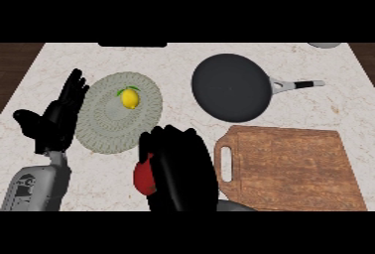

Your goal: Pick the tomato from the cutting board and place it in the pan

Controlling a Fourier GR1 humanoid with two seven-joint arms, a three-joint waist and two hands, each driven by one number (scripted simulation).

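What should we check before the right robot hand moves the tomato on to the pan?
1. Tomato held: ok, right robot hand is curled round it, red showing at its left side.
2. Tomato off the cutting board: ok, it is left of the board's handle end.
3. Pan free to receive: ok, nothing lies in it.
4. Way to the pan: ok, only bare counter lies between hand and pan.
5. Plate with lemon: ok, left of the route.
6. Left robot hand: ok, open, resting at the left beside the plate.
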